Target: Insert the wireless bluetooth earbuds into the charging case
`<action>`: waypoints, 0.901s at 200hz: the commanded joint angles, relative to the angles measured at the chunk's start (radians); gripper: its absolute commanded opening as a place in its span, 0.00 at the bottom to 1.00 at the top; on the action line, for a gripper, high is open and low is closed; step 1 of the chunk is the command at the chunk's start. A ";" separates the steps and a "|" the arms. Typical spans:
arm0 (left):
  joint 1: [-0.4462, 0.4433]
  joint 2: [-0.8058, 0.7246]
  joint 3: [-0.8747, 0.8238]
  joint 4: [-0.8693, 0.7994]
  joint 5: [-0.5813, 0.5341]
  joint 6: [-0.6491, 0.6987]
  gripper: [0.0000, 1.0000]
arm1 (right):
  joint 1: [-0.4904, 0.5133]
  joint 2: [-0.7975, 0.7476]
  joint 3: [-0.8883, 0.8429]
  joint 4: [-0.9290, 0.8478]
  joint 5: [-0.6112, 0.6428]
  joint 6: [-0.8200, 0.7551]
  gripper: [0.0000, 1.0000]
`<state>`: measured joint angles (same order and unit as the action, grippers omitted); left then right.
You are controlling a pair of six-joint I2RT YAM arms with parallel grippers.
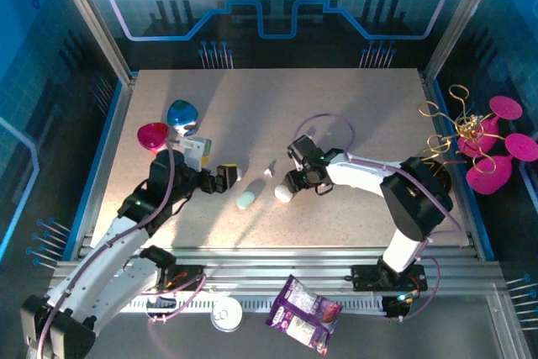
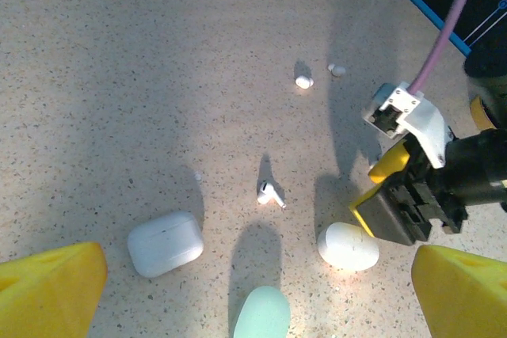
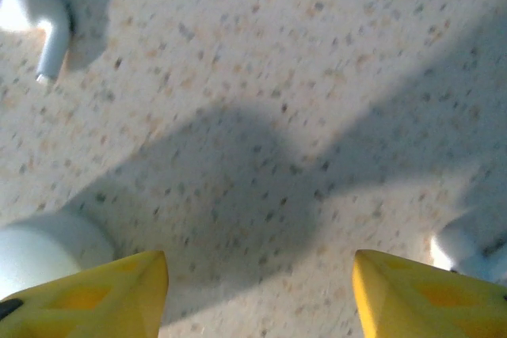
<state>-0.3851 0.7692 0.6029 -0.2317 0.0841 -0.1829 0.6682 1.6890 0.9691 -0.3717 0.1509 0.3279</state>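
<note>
One small white earbud (image 2: 271, 193) lies on its side on the speckled bench (image 2: 119, 77), just ahead of my left tool (image 2: 257, 252) and ahead-left of my right tool (image 3: 260, 255). Two more earbuds (image 2: 303, 81) lie farther out. The left tool is spread wide and the right one part open, with nothing between their yellow fingers. A boxy white case (image 2: 165, 243) sits near the left tool's left finger. A mint case (image 2: 263, 314) lies below its gap. A rounded white case (image 2: 348, 245) lies just beside the right tool.
</note>
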 commanded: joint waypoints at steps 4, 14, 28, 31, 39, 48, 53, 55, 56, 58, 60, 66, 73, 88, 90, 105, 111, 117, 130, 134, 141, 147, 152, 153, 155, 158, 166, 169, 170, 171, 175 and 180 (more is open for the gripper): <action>-0.013 0.014 -0.005 0.035 0.012 -0.010 0.99 | -0.002 -0.090 -0.055 0.043 -0.059 -0.046 0.64; -0.014 0.019 -0.005 0.039 0.014 -0.010 0.99 | -0.003 -0.127 -0.076 0.063 -0.049 -0.058 0.64; -0.018 0.021 -0.007 0.042 0.015 -0.009 0.99 | -0.002 -0.179 -0.115 0.092 -0.042 -0.078 0.64; -0.018 0.020 -0.008 0.042 0.013 -0.008 0.99 | -0.001 -0.190 -0.123 0.101 -0.042 -0.083 0.64; -0.018 0.019 -0.011 0.044 0.011 -0.006 0.99 | 0.005 -0.215 -0.141 0.120 -0.038 -0.090 0.65; -0.019 0.018 -0.016 0.048 0.010 -0.002 0.99 | 0.019 -0.240 -0.159 0.148 -0.031 -0.100 0.67; -0.020 0.016 -0.018 0.049 0.009 0.000 0.99 | 0.030 -0.250 -0.170 0.168 -0.025 -0.103 0.67; -0.020 0.016 -0.020 0.050 0.009 0.001 0.99 | 0.037 -0.255 -0.175 0.174 -0.021 -0.104 0.68; -0.019 0.016 -0.020 0.051 0.008 0.002 0.99 | 0.039 -0.256 -0.176 0.177 -0.021 -0.104 0.68; -0.020 0.016 -0.020 0.050 0.008 0.002 0.99 | 0.044 -0.261 -0.179 0.183 -0.019 -0.103 0.69; -0.019 0.016 -0.021 0.051 0.008 0.004 0.99 | 0.049 -0.263 -0.182 0.188 -0.015 -0.101 0.69; -0.020 0.016 -0.022 0.051 0.009 0.005 0.99 | 0.069 -0.270 -0.188 0.199 -0.006 -0.094 0.72; -0.020 0.016 -0.023 0.050 0.009 0.007 0.99 | 0.097 -0.279 -0.202 0.229 -0.005 -0.107 0.77; -0.020 0.012 -0.023 0.048 0.012 0.012 0.99 | 0.149 -0.287 -0.237 0.290 -0.011 -0.167 0.87; -0.021 0.011 -0.023 0.047 0.011 0.012 0.99 | 0.152 -0.286 -0.240 0.294 -0.016 -0.177 0.87; -0.021 0.002 -0.026 0.043 0.009 0.016 0.99 | 0.153 -0.268 -0.250 0.301 -0.074 -0.244 0.89; -0.021 0.001 -0.026 0.043 0.008 0.017 0.99 | 0.152 -0.258 -0.247 0.297 -0.077 -0.262 0.89; -0.021 -0.001 -0.025 0.042 0.009 0.018 0.99 | 0.145 -0.249 -0.248 0.298 -0.076 -0.270 0.90; -0.020 -0.002 -0.017 0.034 0.011 0.020 0.99 | 0.122 -0.224 -0.250 0.314 -0.094 -0.269 0.87; -0.021 -0.002 -0.014 0.033 0.011 0.020 0.99 | 0.117 -0.217 -0.250 0.322 -0.101 -0.271 0.87; -0.021 -0.003 -0.010 0.030 0.011 0.019 0.99 | 0.114 -0.203 -0.253 0.337 -0.113 -0.276 0.86; -0.020 -0.004 -0.006 0.027 0.010 0.017 0.99 | 0.112 -0.192 -0.254 0.348 -0.120 -0.281 0.85; -0.020 -0.004 -0.006 0.026 0.010 0.015 0.99 | 0.112 -0.180 -0.251 0.350 -0.128 -0.285 0.84; -0.021 -0.005 -0.006 0.026 0.009 0.015 0.99 | 0.112 -0.178 -0.251 0.350 -0.130 -0.285 0.84; -0.021 -0.005 -0.006 0.025 0.009 0.012 0.99 | 0.112 -0.173 -0.248 0.350 -0.133 -0.286 0.84; -0.021 -0.006 -0.007 0.027 0.008 0.012 0.99 | 0.113 -0.167 -0.245 0.350 -0.138 -0.288 0.83; -0.021 -0.008 -0.009 0.028 0.010 0.007 0.99 | 0.111 -0.151 -0.243 0.356 -0.150 -0.293 0.82; -0.020 -0.008 -0.009 0.027 0.011 0.007 0.99 | 0.112 -0.146 -0.244 0.360 -0.153 -0.293 0.81; -0.021 -0.008 -0.010 0.027 0.012 0.007 1.00 | 0.112 -0.144 -0.244 0.362 -0.156 -0.293 0.80; -0.020 -0.009 -0.010 0.027 0.011 0.006 0.99 | 0.112 -0.142 -0.244 0.363 -0.156 -0.294 0.80; -0.021 -0.010 -0.012 0.027 0.013 0.006 0.99 | 0.113 -0.135 -0.245 0.367 -0.160 -0.293 0.78; -0.021 -0.010 -0.012 0.028 0.016 0.005 0.99 | 0.113 -0.126 -0.245 0.369 -0.163 -0.293 0.75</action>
<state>-0.3996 0.7761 0.5861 -0.1989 0.0841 -0.1822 0.7883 1.5219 0.7319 -0.0494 0.0406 0.0669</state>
